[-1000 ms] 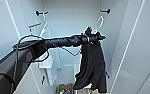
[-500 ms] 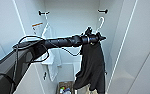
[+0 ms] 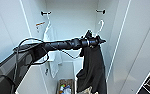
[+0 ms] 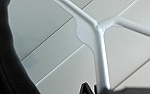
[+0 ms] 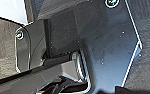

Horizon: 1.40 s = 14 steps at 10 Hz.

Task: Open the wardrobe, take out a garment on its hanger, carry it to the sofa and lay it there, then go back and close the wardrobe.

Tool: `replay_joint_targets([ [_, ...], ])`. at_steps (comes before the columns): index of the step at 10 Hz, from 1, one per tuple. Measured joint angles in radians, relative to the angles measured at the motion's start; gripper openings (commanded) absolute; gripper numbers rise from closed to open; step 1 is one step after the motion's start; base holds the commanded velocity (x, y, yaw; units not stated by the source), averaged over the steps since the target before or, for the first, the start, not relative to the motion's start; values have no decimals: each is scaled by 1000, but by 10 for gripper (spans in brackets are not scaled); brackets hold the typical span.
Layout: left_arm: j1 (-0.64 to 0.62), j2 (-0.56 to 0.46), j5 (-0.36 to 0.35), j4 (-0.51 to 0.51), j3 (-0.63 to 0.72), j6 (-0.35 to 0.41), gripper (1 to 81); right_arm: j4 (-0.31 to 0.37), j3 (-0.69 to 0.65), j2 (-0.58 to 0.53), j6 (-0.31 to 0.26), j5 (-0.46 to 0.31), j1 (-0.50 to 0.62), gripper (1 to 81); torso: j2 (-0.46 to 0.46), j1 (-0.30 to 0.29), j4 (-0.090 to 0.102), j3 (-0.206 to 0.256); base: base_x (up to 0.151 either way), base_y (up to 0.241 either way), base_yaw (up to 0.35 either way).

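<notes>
The wardrobe (image 3: 71,22) stands open in front of me. Its white doors are swung out to either side. My left arm reaches in from the left, and my left gripper (image 3: 95,41) is shut on the hanger (image 3: 100,26) at its neck. The hanger's white hook hangs a little below the black rail fitting (image 3: 101,11) and apart from it. The garment (image 3: 92,70) droops limp and black beneath the gripper. In the left wrist view the hanger (image 4: 98,50) shows close up as a white neck with two spreading arms, and black fabric (image 4: 3,62) lies along one side.
A white top (image 3: 52,52) hangs on its own hanger from the other fitting (image 3: 45,12). A basket (image 3: 66,87) of small items sits on the wardrobe floor. The open right door (image 3: 141,50) is close beside the garment, and the left door (image 3: 6,32) is behind my arm.
My left arm and the black garment on its hanger have sunk slightly and drawn a little back toward me. The white top has stayed in place.
</notes>
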Motion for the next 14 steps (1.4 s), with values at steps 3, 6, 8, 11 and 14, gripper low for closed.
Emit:
replay_joint_targets([
  [3, 6, -1, -3, 1, 12, 0, 10, 0, 0, 0, 0, 2, 0, 811, 0, 0, 0, 0, -133, 0, 0],
  [6, 33, -3, -3, 4, 19, -1, 10, 0, 0, 0, 0, 3, 0, 811, 0, 0, 0, 0, -134, 0, 0],
  [8, 33, -4, -3, 4, 24, -1, 10, 0, 0, 0, 0, 3, 0, 811, 0, 0, 0, 0, -134, 0, 0],
  [11, 40, -7, -4, 11, 37, -1, 10, 0, 0, 0, 0, 3, 0, 811, 0, 0, 0, 0, -131, 0, 0],
  [14, 57, -6, -5, 16, 48, -3, 10, 0, 0, 0, 0, 1, -8, 811, -1, -2, 0, 0, -30, 0, 0],
])
